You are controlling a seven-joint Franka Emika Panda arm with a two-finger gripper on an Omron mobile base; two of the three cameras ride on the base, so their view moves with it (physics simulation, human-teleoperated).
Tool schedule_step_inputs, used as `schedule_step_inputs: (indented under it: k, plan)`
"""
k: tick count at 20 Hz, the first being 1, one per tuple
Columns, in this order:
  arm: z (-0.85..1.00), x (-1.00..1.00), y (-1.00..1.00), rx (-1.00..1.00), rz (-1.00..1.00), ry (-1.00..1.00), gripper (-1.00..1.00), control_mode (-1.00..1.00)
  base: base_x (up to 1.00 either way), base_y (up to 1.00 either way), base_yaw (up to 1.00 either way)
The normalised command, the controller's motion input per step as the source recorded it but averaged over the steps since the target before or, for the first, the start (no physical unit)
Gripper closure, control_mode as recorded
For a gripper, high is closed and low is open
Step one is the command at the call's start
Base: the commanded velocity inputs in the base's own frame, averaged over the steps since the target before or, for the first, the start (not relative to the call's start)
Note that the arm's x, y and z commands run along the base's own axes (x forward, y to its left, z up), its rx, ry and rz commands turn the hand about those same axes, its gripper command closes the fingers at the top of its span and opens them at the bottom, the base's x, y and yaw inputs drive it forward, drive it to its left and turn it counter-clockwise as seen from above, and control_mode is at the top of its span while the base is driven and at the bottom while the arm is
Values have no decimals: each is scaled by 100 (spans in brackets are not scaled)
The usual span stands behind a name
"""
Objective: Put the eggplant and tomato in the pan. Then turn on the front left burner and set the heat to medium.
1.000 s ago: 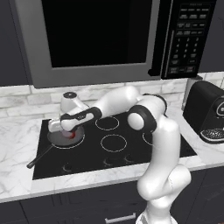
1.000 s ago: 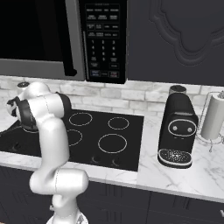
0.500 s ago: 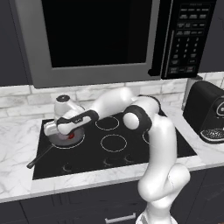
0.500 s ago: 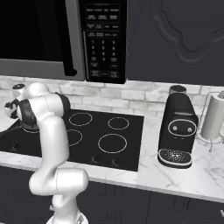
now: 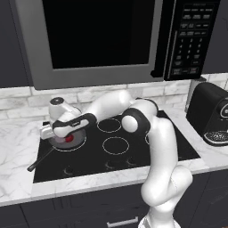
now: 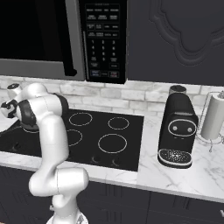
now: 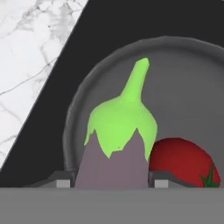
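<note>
My gripper [image 7: 111, 183] is shut on the eggplant [image 7: 120, 131], whose green stem cap points away from the hand; its purple body sits between the two fingertips [image 7: 59, 181]. It hangs just over the dark grey pan [image 7: 183, 78]. The red tomato [image 7: 183, 162] lies in the pan beside the eggplant. In the left base view the gripper [image 5: 48, 133] hovers at the pan's [image 5: 76, 143] left rim, with the tomato [image 5: 69, 138] showing red inside. The pan's black handle [image 5: 41, 160] points toward the counter's front. The front left burner ring is mostly hidden under the pan.
The black cooktop [image 5: 133, 151] carries other white rings [image 5: 115, 145] and touch knobs [image 5: 111, 164] along its front. A microwave [image 5: 102, 40] hangs low overhead. A black coffee machine [image 6: 177, 131] and a paper towel roll [image 6: 214, 116] stand to the right on the marble counter [image 5: 18, 147].
The hand has shifted a little leftward over the pan with the eggplant still in it. The tomato has shifted a little left in the pan, and the pan has stayed put.
</note>
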Motion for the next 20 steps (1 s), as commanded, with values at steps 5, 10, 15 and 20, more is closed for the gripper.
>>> schedule_step_inputs:
  k: [5,10,15,20]
  plan:
    - [0,0,0,0,0,0,-100,-100,0,0,0]
    - [0,-1,-1,0,0,0,-100,-100,0,0,0]
    - [9,-23,-2,0,0,-3,-100,-100,0,0,0]
    - [28,-59,0,0,0,-6,-100,-100,0,0,0]
